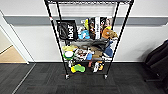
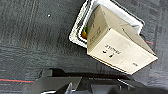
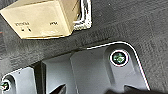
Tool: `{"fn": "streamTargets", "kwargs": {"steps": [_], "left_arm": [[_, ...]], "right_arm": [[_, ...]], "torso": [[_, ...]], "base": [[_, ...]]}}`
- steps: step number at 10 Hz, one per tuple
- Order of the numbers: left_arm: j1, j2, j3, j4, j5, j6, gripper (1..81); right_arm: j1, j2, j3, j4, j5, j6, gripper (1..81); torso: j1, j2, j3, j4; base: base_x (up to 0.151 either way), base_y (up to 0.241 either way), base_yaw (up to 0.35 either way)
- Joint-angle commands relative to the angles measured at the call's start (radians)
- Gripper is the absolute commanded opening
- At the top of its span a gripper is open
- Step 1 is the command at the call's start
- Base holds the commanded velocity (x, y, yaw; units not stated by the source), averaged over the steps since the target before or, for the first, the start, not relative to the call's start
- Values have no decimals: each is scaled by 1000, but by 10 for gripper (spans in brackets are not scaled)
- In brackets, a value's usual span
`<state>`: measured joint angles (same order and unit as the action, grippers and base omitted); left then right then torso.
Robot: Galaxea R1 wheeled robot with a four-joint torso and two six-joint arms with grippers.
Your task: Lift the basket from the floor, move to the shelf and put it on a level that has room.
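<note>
Head: dark carpet floor, white wall, shelf ahead, middle tiers crowded. Left wrist: basket on the floor, cardboard box standing in it. Right wrist: same box, basket rim beside it. Can't tell my grippers' state.

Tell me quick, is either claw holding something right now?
Left claw: cannot be told.
Right claw: cannot be told.
The basket sits on the floor.
</note>
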<state>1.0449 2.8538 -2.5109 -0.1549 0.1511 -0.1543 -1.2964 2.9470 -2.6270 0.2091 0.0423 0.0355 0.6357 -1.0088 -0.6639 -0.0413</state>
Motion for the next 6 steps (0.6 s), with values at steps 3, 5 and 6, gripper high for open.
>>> {"fn": "streamTargets", "kwargs": {"steps": [3,5,6], "left_arm": [[-91,-8,0,-25,70,1,811],[-98,-2,1,-26,70,1,811],[-104,4,-5,-26,73,-1,811]], "right_arm": [[82,-16,-1,41,-62,9,811],[99,-24,-1,58,-71,9,811],[108,-26,4,59,-73,9,811]], "torso": [[103,-161,0,0],[149,-234,0,0],[171,-269,0,0]], "base": [[0,0,0],[0,0,0],[0,0,0]]}}
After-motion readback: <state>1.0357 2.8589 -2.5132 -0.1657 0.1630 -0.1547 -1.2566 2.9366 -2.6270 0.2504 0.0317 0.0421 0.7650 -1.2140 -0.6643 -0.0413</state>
